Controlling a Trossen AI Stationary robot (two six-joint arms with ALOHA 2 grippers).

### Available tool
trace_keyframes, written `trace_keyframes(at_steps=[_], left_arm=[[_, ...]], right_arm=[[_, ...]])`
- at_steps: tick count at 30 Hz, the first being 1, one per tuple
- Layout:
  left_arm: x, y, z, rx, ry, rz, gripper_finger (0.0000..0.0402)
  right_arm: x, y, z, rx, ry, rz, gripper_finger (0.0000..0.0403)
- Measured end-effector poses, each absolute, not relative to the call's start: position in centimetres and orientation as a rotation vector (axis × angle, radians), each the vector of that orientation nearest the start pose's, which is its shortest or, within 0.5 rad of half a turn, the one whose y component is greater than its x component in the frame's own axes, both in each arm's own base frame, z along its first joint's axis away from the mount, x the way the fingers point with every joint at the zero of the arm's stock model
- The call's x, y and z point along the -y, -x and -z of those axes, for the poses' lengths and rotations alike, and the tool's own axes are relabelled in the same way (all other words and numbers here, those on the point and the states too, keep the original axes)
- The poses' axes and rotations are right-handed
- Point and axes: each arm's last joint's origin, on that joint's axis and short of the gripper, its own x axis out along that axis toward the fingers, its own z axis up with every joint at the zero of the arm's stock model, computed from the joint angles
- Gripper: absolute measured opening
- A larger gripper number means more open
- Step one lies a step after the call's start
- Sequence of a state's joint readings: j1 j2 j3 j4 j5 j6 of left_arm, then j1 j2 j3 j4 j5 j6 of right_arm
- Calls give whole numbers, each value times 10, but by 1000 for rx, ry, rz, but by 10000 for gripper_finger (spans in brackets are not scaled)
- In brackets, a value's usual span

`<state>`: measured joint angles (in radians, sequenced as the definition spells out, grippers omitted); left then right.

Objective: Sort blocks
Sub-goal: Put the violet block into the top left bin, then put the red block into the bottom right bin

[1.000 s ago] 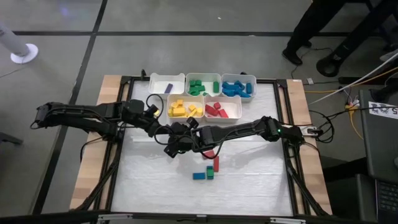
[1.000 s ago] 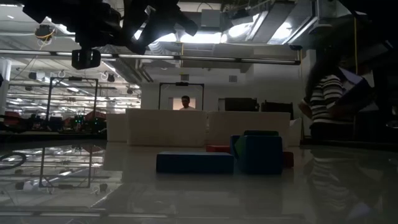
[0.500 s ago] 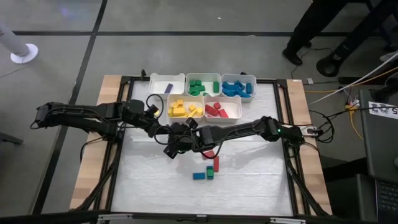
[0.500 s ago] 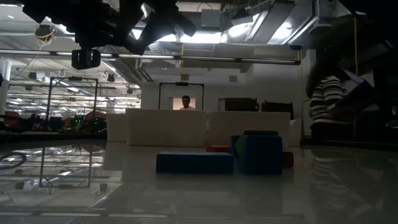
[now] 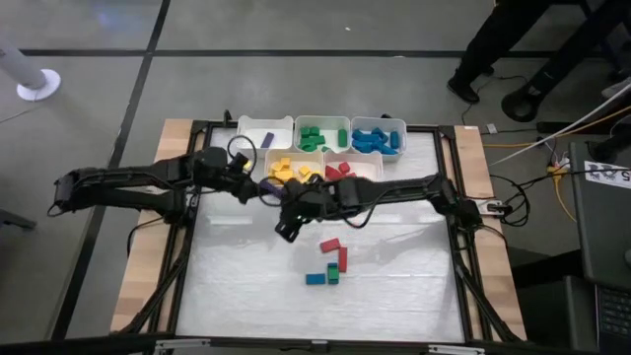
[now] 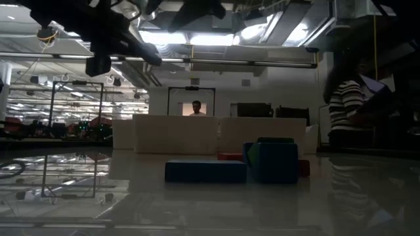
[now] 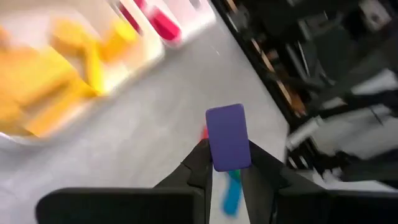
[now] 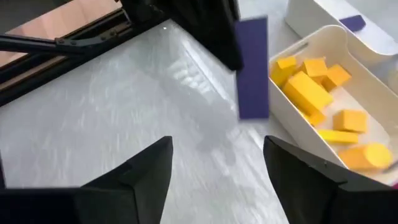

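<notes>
Fingers of our left gripper [image 7: 225, 167] pinch a purple block [image 7: 227, 137].
Our right gripper's [image 8: 217, 158] fingers stand apart beside the yellow bin [image 8: 298, 124].

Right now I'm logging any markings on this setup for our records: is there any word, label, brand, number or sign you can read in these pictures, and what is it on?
None can be read.
White sheet at the high view's right edge: dark print, too small to read.
Blocks, bins, both arms: no lettering visible.
</notes>
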<state>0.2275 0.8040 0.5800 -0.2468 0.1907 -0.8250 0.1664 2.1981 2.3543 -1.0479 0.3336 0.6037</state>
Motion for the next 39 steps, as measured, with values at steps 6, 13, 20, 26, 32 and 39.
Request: trace_keyframes(at_steps=[6,13,20,26,32,39], left_arm=[[-65,-163,-254,-335,780,-456,43],[-100,-146,-253,-312,524,-801,58],[-122,-139,-244,-416,386,-916,58],[-138,-146,-228,-515,341,-932,71],[-152,-156,-212,-567,348,-945,93],[-158,-160,-202,-603,362,-946,134]], right_arm=[[-65,-448,-352,-829,-338,409,236],[-73,-444,-346,-931,-363,322,234],[-77,-444,-345,-930,-362,314,234],[-76,-445,-345,-928,-359,319,234],[-77,-443,-344,-948,-426,323,234],[-76,-428,-326,-1147,-407,456,234]])
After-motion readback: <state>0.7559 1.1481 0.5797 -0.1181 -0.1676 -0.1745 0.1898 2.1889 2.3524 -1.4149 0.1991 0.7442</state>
